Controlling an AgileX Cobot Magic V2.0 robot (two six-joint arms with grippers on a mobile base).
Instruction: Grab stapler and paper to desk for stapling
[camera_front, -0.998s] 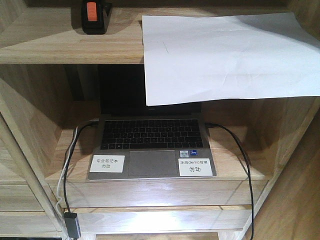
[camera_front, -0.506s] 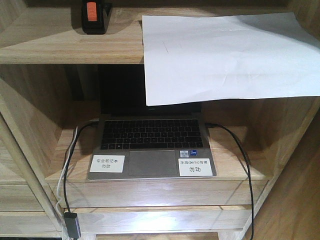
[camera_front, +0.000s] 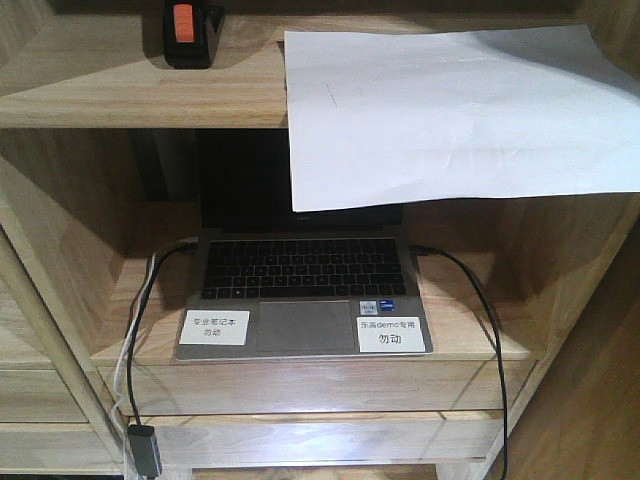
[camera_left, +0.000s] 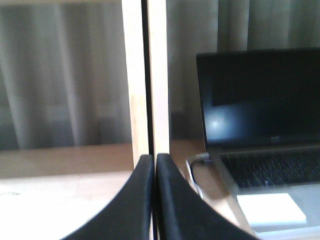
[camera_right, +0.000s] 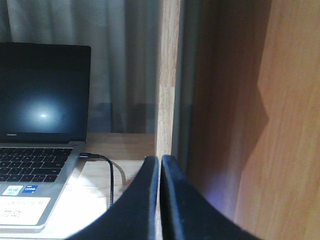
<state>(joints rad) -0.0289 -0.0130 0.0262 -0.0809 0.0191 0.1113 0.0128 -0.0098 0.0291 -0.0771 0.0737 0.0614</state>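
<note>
Two grippers, both with fingers pressed together and holding nothing: the left gripper (camera_left: 154, 162) sits low before a pale shelf post (camera_left: 160, 75), and the right gripper (camera_right: 160, 164) sits before a second post (camera_right: 168, 75). Between them is a laptop (camera_front: 305, 290), lid up, screen dark. On the top shelf (camera_front: 110, 95) the stapler (camera_front: 190, 32) sits at left, cropped, probably lying flat. The paper (camera_front: 450, 110) lies well apart on its right, front edge overhanging the shelf lip.

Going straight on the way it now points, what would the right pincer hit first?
Most likely the shelving's upright wooden post, which stands dead ahead of the shut right pincer. How far off it is cannot be told.
</note>
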